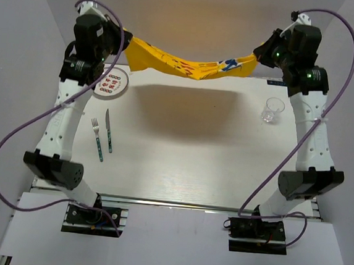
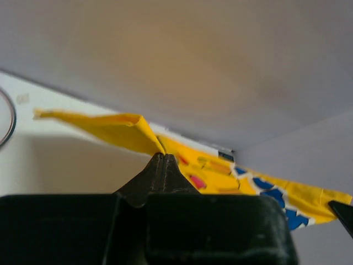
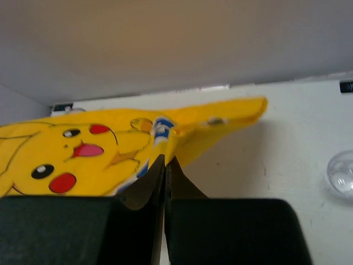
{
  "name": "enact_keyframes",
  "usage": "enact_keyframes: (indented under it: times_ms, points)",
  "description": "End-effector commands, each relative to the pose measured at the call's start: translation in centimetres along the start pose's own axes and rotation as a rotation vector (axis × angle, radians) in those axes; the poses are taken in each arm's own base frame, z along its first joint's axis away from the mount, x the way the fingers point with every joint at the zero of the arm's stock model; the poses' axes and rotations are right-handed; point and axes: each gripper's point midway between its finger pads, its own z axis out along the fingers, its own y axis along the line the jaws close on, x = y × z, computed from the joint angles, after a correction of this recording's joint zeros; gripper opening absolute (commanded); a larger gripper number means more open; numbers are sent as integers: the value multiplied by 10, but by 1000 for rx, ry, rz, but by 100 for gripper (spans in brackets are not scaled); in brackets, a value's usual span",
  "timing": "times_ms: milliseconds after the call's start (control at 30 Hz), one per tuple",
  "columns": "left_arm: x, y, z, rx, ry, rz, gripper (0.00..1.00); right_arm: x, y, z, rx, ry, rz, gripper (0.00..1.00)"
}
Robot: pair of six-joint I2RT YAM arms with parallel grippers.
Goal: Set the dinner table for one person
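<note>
From above, the left end effector and the right end effector are both up in the air over the far side of the white surface. Each one is pinched shut on an end of the yellow cloth mat. The mat hangs between them, sags in the middle, and does not touch the surface. A dark shadow lies under it. A small plate sits just under the left end effector, a bit nearer the arm base. The fork and knife lie side by side, further back toward that base. The glass stands near the right end effector, on its near side.

In the left wrist view, the two black tips are closed tight, with a yellow fold of the mat nipped between them. The rest of the mat runs away to the right, and the surface is below.

In the right wrist view, the tips are squeezed together on the mat's edge. A cartoon face shows on the cloth to the left. The glass peeks in low on the right.

I think the job has only just begun. The mat needs to be laid flat on the surface first. After that the plate, fork, knife and glass need to go in their places on or around it. None of them looks set out yet.
</note>
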Motion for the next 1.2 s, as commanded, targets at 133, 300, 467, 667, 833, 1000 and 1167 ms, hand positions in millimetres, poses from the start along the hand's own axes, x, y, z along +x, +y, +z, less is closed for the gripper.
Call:
enact_keyframes:
  times_ms: [133,300,467,667,833,1000,1167]
  points:
    - [66,38,-47,28,62,-27,0,91,-29,-24,-39,50,14,0]
    - [197,119,-93,-79,330,-111,20,180,-51,-66,-32,104,92,19]
    - [249,192,-183,-339,458,-83,98,237,-64,-111,-24,144,110,89]
    - [164,139,-176,-210,250,22,98,223,-61,-117,11,206,73,89]
    - [182,114,-93,-129,404,18,98,258,-89,-60,138,478,41,89]
    - [268,179,-13,-371,686,12,98,292,-106,4,250,656,22,89]
    - [305,210,24,-478,816,61,98,341,-127,41,364,832,-50,89]
